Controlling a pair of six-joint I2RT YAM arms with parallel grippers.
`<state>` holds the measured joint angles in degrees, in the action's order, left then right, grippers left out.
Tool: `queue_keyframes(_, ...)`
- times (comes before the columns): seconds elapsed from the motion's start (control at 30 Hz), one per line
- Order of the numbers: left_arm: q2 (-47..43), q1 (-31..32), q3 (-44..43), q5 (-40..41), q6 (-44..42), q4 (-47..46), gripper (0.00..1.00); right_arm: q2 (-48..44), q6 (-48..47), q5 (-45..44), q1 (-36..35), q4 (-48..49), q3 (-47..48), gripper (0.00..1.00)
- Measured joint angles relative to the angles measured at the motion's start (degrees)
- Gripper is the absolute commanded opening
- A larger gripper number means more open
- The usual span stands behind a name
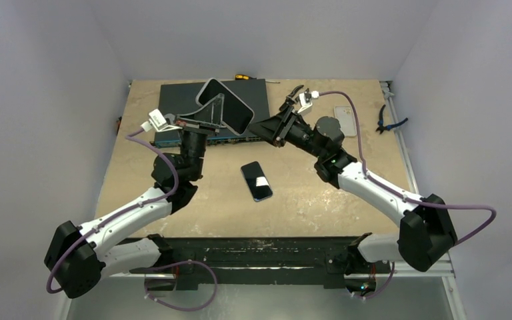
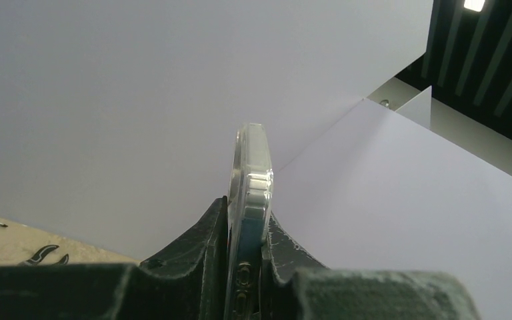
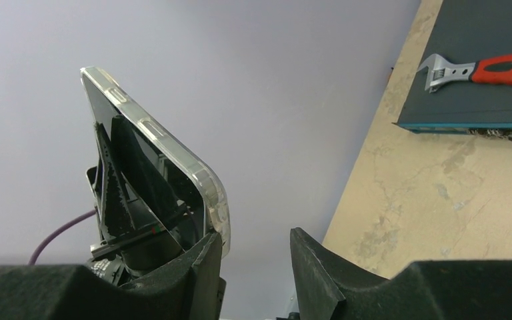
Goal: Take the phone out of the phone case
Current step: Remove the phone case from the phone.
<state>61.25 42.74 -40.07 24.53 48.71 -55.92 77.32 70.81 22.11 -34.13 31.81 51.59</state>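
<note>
One phone (image 1: pixel 257 180) lies flat on the table (image 1: pixel 320 200) (the job isn't done yet). The left gripper (image 2: pixel 247 217) pinches a second phone, still in its case, up high. The right gripper (image 3: pixel 253 237) waits open beside it, holding nothing. Next, I think, the right gripper must close on the held phone's case.

Shiny bits and rough bits
The phone case (image 2: pixel 252 173) is shining like clear, smooth plastic; the phone (image 1: pixel 257 181) is gleaming black and glossy; the tabletop (image 1: pixel 320 207) is looking rough and matt; the wrench (image 3: pixel 480 69) is showing bare metal.
</note>
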Motion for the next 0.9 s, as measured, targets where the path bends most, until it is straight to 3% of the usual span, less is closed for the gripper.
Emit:
queue_keyframes(0.37,2.71,1.33,0.02,1.99,1.92,-7.87,0.00,1.60,2.58,2.14,1.49,7.87,-0.52,0.46)
queue_keyframes(0.53,4.52,7.98,0.31,-4.39,5.92,-9.20,0.00,4.52,2.75,0.04,1.84,8.83,0.50,0.47)
queue_keyframes(0.9,4.15,8.04,0.72,-4.44,5.75,-10.25,0.00,4.33,2.56,0.42,1.95,11.34,-0.85,0.51)
